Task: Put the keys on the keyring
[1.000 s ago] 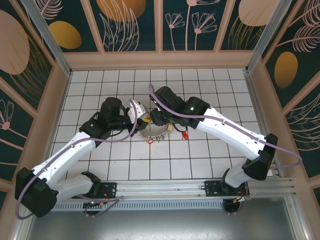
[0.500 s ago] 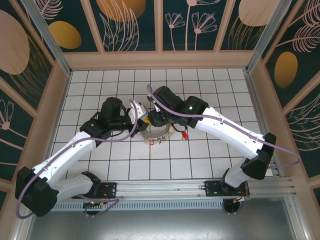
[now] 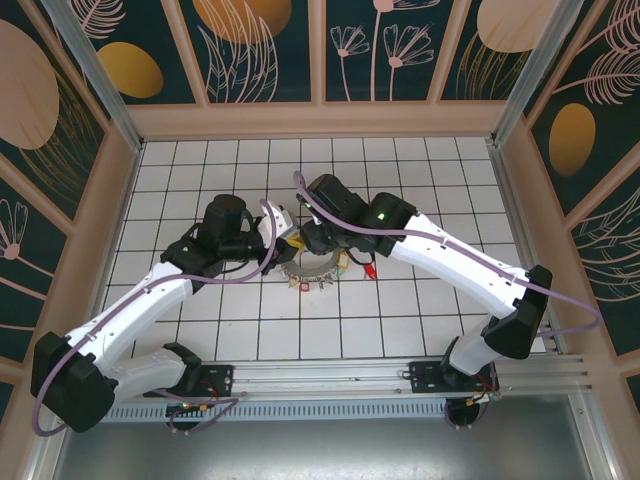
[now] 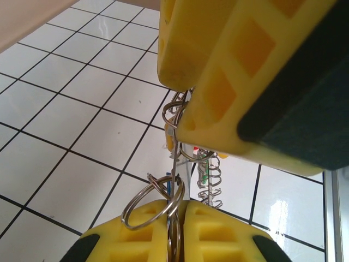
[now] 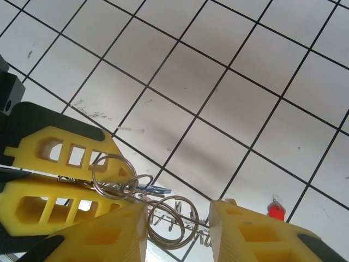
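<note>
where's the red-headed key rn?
The red key lies on the white tiles mid-table in the top view, just right of the key pile; the right wrist view has it lower right, just beside the right hand.

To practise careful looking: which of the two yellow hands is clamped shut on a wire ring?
The left hand: it is pressed shut with the keyring pinched in it, while the right hand stands open.
</note>
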Tool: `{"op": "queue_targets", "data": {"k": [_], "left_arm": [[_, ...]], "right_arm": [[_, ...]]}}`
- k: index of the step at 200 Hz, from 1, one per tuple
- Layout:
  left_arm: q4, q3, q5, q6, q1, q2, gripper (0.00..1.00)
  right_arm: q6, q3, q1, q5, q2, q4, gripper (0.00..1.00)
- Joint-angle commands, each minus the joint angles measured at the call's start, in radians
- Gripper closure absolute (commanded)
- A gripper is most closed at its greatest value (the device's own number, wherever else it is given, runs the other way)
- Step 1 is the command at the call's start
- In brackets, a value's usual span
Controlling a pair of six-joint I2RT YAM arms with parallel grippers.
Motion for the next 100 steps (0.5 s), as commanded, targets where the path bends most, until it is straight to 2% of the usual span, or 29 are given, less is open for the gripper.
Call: {"op": "queue_targets", "data": {"k": [1,26,100], "left_arm": [[0.036,0.049,0.033,-0.016,-0.001,-0.001,1.0],[0.034,0.044,0.031,-0.009,-0.001,-0.001,1.0],[0.033,0.023,0.026,0.011,-0.001,-0.013,1.0]], "right_arm": [[0.008,0.013,0.004,0.058,0.007,-0.07,0.69],[0.015,0.017,0.004,0.051,-0.006,-0.056,0.78],[0.028,-0.009,0.003,0.047,-0.045,-0.051,0.84]]}}
